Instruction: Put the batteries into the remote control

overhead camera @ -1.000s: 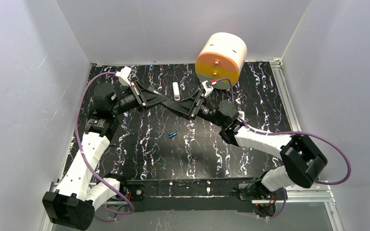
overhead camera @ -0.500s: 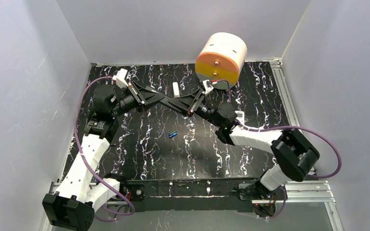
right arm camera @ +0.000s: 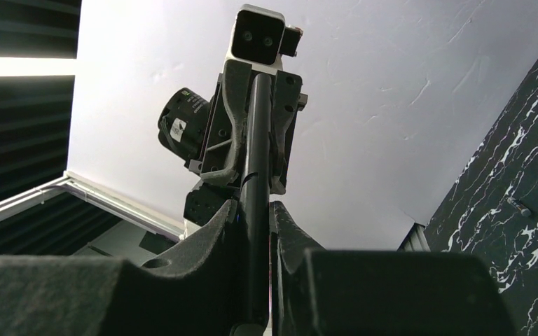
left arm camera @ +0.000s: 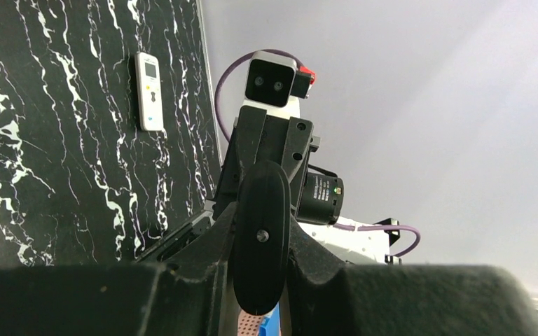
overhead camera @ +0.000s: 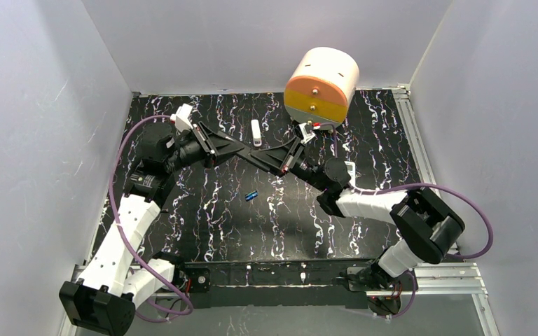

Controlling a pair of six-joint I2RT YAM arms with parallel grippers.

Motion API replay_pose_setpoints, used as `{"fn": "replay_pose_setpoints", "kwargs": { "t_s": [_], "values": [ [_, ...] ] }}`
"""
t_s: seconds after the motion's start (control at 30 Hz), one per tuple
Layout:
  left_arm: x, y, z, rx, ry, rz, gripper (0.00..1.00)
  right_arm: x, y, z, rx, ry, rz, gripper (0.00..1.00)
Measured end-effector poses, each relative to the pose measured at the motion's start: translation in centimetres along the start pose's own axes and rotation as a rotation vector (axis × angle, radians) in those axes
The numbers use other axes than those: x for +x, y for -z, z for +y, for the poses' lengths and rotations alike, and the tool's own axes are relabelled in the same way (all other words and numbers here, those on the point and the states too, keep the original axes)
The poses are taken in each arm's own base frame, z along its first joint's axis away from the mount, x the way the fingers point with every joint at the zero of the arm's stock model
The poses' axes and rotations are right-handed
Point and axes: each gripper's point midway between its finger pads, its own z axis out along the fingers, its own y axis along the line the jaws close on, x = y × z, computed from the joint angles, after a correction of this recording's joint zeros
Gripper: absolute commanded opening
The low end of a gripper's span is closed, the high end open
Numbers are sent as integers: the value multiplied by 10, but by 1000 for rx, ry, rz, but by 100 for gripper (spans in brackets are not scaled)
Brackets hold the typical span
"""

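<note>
The white remote control (overhead camera: 256, 131) lies face up near the back of the table, its display and buttons visible in the left wrist view (left arm camera: 149, 91). Two shiny blue batteries lie loose at mid-table. They lie side by side. Above the table a slim black remote (overhead camera: 249, 151) is held between both arms. My left gripper (overhead camera: 232, 148) is shut on one end of it (left arm camera: 260, 238). My right gripper (overhead camera: 267, 155) grips the other end, its fingers pressed against the thin edge (right arm camera: 256, 140). Neither gripper touches the white remote control or the batteries.
A white and orange drum (overhead camera: 321, 87) lies on its side at the back right of the black marbled table (overhead camera: 203, 217). Grey walls close in the left, back and right sides. Purple cables loop beside both arms.
My right gripper has gone from open to shut around the black remote. Both wrists shifted slightly, and the left gripper kept its hold.
</note>
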Motion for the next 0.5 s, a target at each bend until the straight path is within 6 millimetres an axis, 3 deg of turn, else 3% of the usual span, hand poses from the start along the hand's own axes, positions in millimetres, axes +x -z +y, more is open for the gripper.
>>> {"fn": "replay_pose_setpoints", "kwargs": {
  "t_s": [0.27,0.5],
  "values": [
    [4,0,-2,10,1,21,0,1,4,4,-5,23,39,29],
    [-15,1,0,21,-19,-46,0,-15,-10,-6,103,15,36,45]
  ]
}}
